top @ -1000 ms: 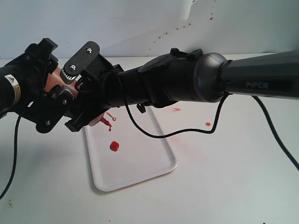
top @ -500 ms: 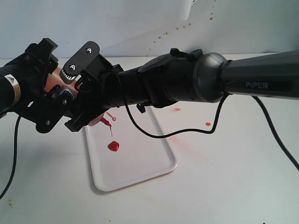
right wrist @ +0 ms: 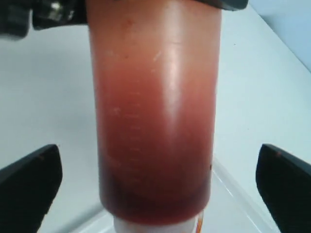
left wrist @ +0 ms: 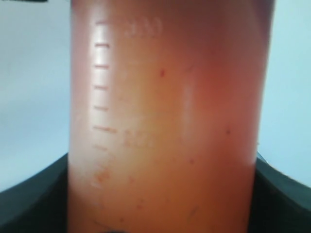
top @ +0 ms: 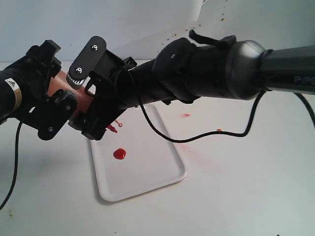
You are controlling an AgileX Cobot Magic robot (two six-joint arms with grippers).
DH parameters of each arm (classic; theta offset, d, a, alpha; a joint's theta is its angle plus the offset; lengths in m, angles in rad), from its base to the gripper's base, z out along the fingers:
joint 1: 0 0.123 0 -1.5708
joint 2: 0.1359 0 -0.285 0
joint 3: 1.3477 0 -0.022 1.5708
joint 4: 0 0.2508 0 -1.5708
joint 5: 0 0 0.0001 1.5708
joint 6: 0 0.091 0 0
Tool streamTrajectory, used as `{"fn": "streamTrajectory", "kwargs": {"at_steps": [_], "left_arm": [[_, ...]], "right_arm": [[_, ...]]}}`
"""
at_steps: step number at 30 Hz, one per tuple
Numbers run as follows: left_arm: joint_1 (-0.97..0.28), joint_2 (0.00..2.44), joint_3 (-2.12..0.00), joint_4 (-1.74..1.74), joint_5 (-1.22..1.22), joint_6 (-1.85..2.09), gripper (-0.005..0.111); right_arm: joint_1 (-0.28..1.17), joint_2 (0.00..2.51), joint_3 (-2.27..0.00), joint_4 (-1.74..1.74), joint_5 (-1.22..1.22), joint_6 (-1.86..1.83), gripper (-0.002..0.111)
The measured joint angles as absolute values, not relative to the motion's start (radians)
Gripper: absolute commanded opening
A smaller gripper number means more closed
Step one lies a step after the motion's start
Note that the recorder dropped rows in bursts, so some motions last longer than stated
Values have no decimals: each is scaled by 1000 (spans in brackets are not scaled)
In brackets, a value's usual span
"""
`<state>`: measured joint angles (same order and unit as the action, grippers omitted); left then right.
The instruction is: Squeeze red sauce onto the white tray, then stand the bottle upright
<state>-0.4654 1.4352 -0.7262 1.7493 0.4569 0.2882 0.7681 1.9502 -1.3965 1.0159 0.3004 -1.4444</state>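
Observation:
The bottle (top: 56, 82) hangs tilted over the white tray (top: 152, 169), its red nozzle (top: 113, 129) pointing down at the tray's far end. My left gripper (top: 53, 94) is shut on the bottle's body (left wrist: 165, 121), and its black fingers (left wrist: 34, 194) press both sides. My right gripper (top: 89, 96) reaches across from the right and straddles the bottle (right wrist: 155, 121), open. Its fingers (right wrist: 29, 182) stand well apart from the bottle's sides. A round blob of red sauce (top: 119, 153) lies on the tray below the nozzle. No sauce hangs from the nozzle.
The right arm (top: 221, 73) spans the scene above the tray's far half, with a black cable (top: 162, 139) drooping under it. Faint red smears (top: 186, 115) and an orange spot (top: 219, 130) mark the table to the right of the tray. A spotted white wall (top: 197, 24) stands behind.
The right gripper's jaws have spread off the bottle and its arm has lifted and turned. The thin strand of sauce from the nozzle is gone. The left gripper has not moved.

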Motion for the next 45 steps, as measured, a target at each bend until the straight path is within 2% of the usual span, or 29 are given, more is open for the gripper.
{"fn": "streamTrajectory", "kwargs": {"at_steps": [4,7,11,15,18,22,31,36,45], "left_arm": [[-465,1435,-726,1749,457,288,0],[-465,1435,-726,1696,457,288,0],[-465,1435,-726,1595,459,288,0],[-465,1435,-724,1518,460,201,0],[-465,1419,-690,1567,460,73,0],[-465,1352,-663,1690,453,-234,0],[-465,1254,-654,1708,332,-596,0],[-465,1236,-654,1708,256,-764,0],[-465,1235,-654,1710,183,-984,0]], "right_arm": [[768,1846,-1316,599,403,-1200,105],[768,1737,-1284,239,624,-829,105],[768,1648,-1283,-46,851,-509,105],[701,1529,-1273,-135,944,-265,105],[645,1403,-1208,-140,915,-193,105],[565,1133,-980,-142,724,-114,105],[554,760,-724,-143,471,-59,105],[554,669,-663,-143,443,-50,105],[554,660,-574,-133,367,-24,105]]}}
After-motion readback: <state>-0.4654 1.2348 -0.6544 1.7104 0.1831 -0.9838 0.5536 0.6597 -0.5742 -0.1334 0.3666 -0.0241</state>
